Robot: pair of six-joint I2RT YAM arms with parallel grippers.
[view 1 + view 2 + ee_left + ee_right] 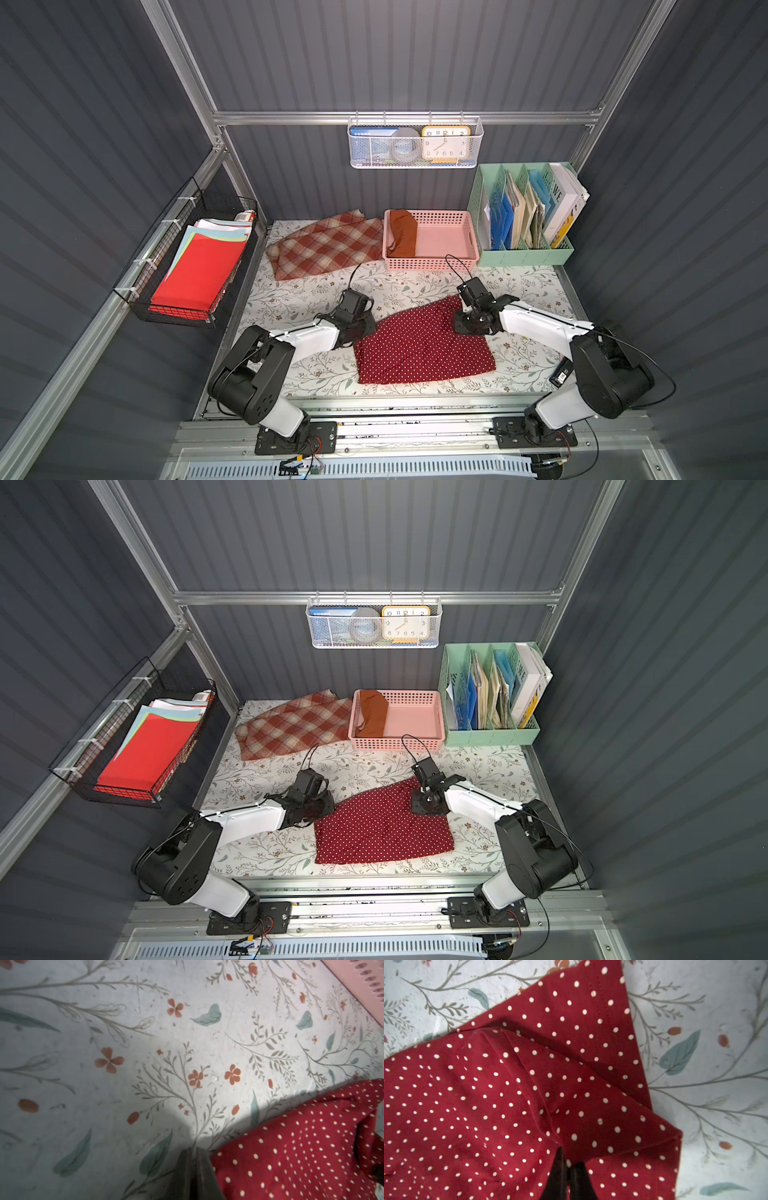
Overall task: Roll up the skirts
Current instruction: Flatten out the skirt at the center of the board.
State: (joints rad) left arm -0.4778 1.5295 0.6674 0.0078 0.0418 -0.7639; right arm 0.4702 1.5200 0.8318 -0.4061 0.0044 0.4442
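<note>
Pinching polka-dot skirt at its edge, right end effector, left end effector closed just beside it.

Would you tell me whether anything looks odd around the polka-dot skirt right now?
Yes: the left gripper looks shut beside the edge of the polka-dot skirt, apparently on no cloth, while the right gripper pinches a bunched fold of it.

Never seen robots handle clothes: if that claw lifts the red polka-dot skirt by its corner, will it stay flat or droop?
Probably droop: the polka-dot skirt puckers into soft folds where the right claw pinches it. It looks thin and light, lying nearly flat on the table in loose layers. Pushed, it would likely bunch rather than slide whole.
</note>
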